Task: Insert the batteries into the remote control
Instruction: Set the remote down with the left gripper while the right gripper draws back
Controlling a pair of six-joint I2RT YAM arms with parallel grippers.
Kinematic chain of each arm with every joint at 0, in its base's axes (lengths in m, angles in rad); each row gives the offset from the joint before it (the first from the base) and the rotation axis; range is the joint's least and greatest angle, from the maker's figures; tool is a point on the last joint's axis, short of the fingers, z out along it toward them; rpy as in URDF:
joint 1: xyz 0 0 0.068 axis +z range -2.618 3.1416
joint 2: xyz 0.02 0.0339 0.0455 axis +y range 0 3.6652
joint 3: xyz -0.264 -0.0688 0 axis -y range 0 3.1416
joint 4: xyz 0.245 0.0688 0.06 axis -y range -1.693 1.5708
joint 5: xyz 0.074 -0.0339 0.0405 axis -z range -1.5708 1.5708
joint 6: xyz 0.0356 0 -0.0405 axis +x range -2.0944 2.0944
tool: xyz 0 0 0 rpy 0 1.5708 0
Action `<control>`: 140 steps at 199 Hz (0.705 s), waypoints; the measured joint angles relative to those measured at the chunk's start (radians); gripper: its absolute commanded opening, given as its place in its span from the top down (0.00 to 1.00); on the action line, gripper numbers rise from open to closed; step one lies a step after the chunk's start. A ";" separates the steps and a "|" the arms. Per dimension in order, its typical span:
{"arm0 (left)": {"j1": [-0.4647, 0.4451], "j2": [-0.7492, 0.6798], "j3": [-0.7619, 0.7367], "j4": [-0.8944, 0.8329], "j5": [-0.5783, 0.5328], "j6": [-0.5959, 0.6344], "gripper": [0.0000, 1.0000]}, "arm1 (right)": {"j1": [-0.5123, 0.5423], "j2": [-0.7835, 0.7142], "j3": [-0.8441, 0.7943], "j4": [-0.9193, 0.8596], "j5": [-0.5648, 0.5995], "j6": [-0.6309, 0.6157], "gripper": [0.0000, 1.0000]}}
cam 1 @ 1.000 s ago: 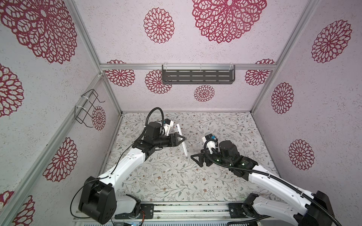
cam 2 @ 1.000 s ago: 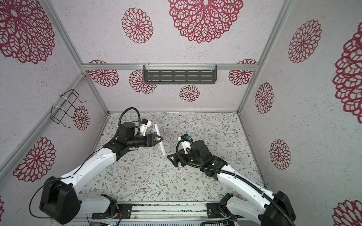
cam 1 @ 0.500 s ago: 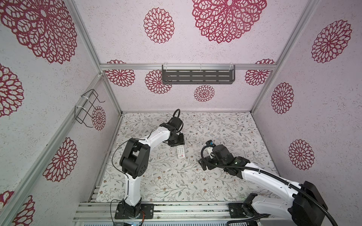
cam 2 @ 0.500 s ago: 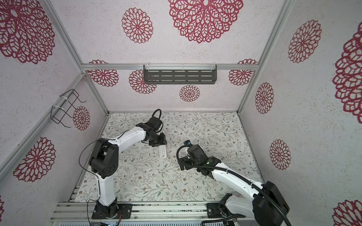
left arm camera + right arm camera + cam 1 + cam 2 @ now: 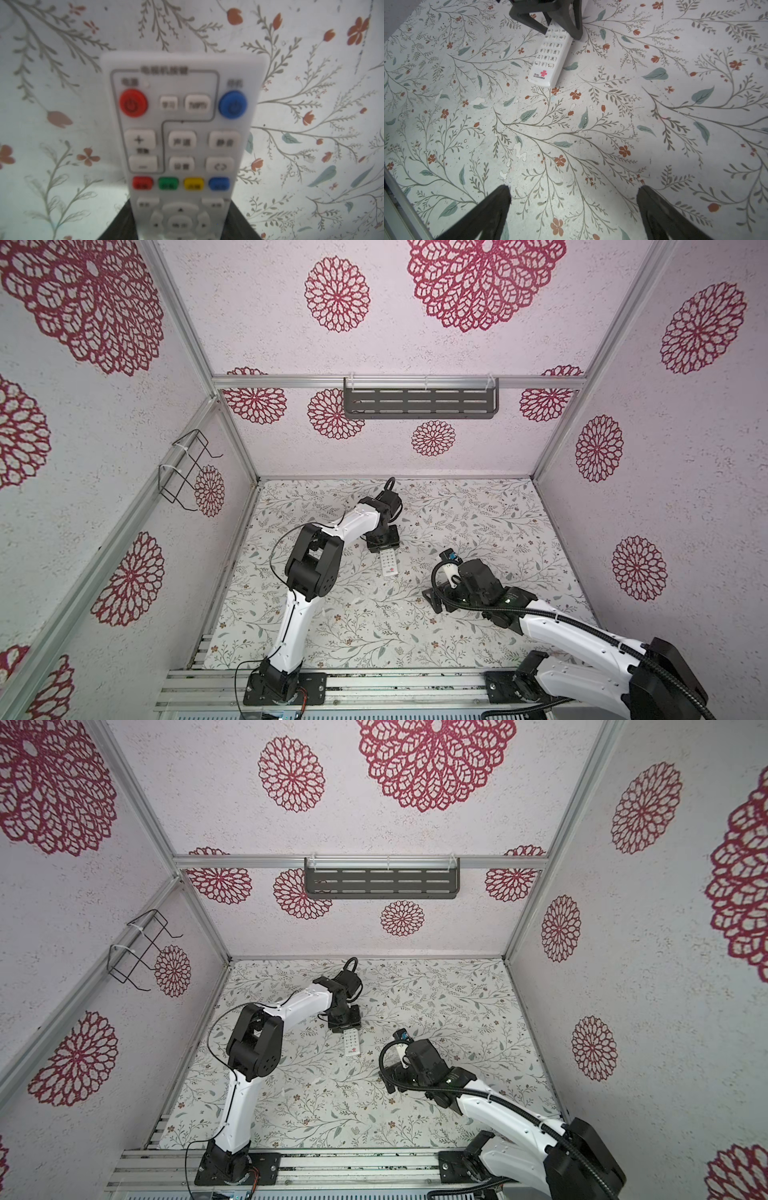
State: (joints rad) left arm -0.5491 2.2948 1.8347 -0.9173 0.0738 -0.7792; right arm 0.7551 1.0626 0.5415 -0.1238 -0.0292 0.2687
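White remote control (image 5: 390, 563), only one, lies face-up in jaws of left gripper (image 5: 385, 547)

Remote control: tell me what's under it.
The remote control rests buttons-up on the floral tabletop. Its back and anything beneath it are covered.

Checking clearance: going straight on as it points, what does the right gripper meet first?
The open right gripper probably meets bare table first; the remote control lies beyond, depth unclear.
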 measured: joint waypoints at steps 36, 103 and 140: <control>-0.002 0.005 0.007 0.000 0.004 -0.019 0.87 | 0.000 -0.021 -0.018 0.014 -0.007 -0.026 0.01; -0.003 0.010 0.012 0.021 0.024 -0.026 0.63 | 0.000 -0.044 -0.024 0.011 -0.013 -0.059 0.01; -0.009 0.006 0.002 0.065 0.029 -0.009 0.36 | 0.000 -0.050 -0.006 -0.030 -0.012 -0.059 0.01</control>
State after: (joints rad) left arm -0.5579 2.3013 1.8362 -0.8524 0.1024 -0.7879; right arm 0.7551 1.0122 0.5350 -0.1539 -0.0414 0.2096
